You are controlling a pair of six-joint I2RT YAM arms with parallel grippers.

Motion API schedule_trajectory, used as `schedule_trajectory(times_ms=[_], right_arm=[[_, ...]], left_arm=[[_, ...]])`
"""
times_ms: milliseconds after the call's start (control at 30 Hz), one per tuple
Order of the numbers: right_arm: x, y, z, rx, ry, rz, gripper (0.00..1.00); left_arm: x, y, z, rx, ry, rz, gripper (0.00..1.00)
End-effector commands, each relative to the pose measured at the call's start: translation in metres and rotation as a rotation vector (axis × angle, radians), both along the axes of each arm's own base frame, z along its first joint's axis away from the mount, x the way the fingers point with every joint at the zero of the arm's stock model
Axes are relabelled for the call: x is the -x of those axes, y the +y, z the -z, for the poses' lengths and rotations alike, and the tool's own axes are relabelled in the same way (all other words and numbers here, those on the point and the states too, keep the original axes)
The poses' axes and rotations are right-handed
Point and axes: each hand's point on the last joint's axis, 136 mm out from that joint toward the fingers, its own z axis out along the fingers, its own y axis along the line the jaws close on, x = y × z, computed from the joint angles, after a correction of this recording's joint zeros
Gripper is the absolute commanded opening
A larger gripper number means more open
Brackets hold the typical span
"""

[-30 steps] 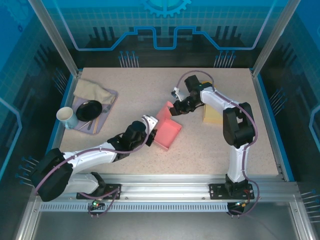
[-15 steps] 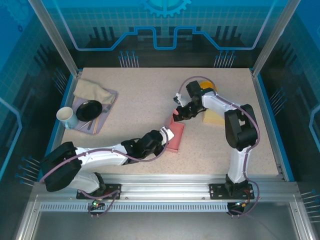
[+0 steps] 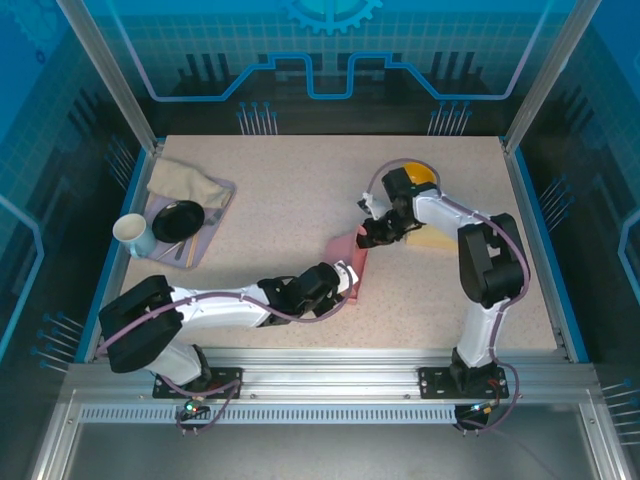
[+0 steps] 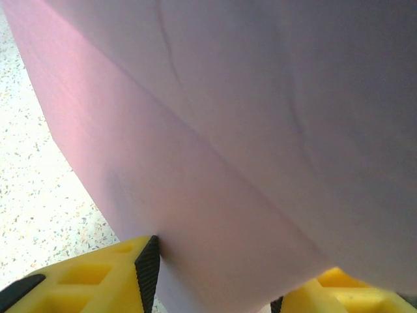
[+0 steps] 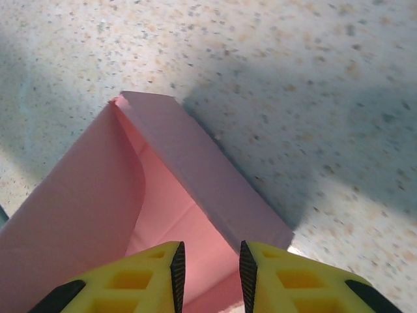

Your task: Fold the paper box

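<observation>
seeing paper box (image 3: 353,265) mid-bench (image 3: 270,210), seemingly tipped on edge between both arms. got right tool (image 5: 208,261) nearly closed, seemingly pinching far wall to steady it. got left tool (image 4: 212,277) half spread astride near wall; can't tell grip, probably pressing crease.

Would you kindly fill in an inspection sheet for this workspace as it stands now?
Surface: speckled tabletop, box in the middle.
Job's things: pink paper box, open inside, lying between the two grippers.
Clutter: at far left a tray with a cloth and black bowl, a cup at its left edge; a pale yellow flat piece by the right arm.
Grippers: left gripper has a box wall between its spread fingers; right gripper has its fingers narrowly apart over the box's inside; grip unclear for both.
Cables: purple cables run along both arms.
Surroundings: metal frame posts, blue panels behind and beside.
</observation>
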Motion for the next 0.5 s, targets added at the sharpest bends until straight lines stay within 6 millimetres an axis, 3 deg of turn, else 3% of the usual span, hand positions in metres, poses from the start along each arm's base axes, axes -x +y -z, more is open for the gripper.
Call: schedule_trajectory(times_ms=[0, 300, 367, 467], right_arm=[[-0.002, -0.02, -0.009, 0.017, -0.022, 0.068, 0.32], [-0.001, -0.057, -0.017, 0.178, -0.065, 0.152, 0.33], [-0.005, -0.064, -0.027, 0.207, -0.094, 0.185, 0.33], [-0.007, -0.054, -0.061, 0.15, -0.175, 0.198, 0.33]], left_arm=[[0.009, 0.003, 0.017, -0.067, 0.056, 0.026, 0.49], [0.011, 0.002, 0.029, -0.095, 0.09, 0.034, 0.5], [0.012, 0.001, 0.031, -0.104, 0.099, 0.04, 0.5], [0.011, 0.001, 0.033, -0.112, 0.1, 0.041, 0.5]])
